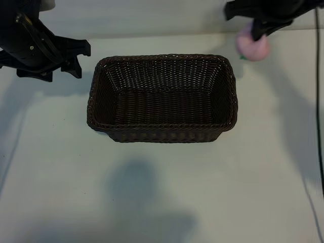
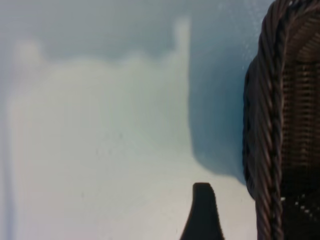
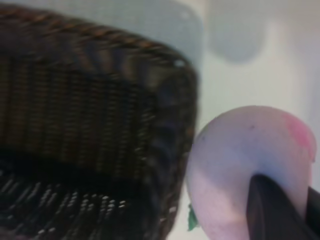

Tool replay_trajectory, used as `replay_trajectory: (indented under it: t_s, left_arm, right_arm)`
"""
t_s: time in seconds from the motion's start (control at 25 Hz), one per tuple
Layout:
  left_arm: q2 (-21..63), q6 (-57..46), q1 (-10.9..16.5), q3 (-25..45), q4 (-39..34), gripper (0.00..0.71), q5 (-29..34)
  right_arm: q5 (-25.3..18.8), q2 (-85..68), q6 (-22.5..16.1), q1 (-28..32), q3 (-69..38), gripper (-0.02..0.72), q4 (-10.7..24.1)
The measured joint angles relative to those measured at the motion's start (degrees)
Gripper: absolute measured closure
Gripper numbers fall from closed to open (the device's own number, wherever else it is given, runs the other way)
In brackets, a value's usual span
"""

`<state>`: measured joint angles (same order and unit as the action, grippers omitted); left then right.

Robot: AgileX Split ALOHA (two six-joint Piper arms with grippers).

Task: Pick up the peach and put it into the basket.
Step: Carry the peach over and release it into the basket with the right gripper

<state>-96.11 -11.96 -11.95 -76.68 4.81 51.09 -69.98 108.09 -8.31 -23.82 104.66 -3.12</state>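
Note:
The pale-pink peach (image 1: 254, 48) is at the far right, just past the basket's far right corner. My right gripper (image 1: 257, 31) reaches down from the top edge and is shut on it. In the right wrist view one dark finger (image 3: 272, 210) presses on the peach (image 3: 235, 160), whose green leaf mark shows next to the basket's corner (image 3: 175, 125). The dark brown wicker basket (image 1: 162, 57) stands in the middle with nothing in it. My left gripper (image 1: 80, 58) hangs open and holds nothing, just left of the basket's far left corner; one finger (image 2: 202, 215) shows beside the braided rim (image 2: 265, 130).
A pale tabletop (image 1: 162, 192) spreads in front of the basket and to both sides. A black cable (image 1: 319, 126) runs down the right edge. Shadows of the arms lie on the table.

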Motion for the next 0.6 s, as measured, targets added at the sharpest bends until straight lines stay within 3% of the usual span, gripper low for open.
replay_trajectory:
  t_s: [0.32, 0.6]
  left_arm:
    - [0.0, -0.05, 0.0, 0.0, 1.05, 0.178, 2.29]
    - [0.0, -0.05, 0.0, 0.0, 1.12, 0.178, 2.33]
  right_arm:
    - [1.84, 0.0, -1.29, -8.85, 0.0, 0.665, 0.01]
    - [3.85, 3.7, -1.53, -11.67, 0.07, 0.665, -0.02]
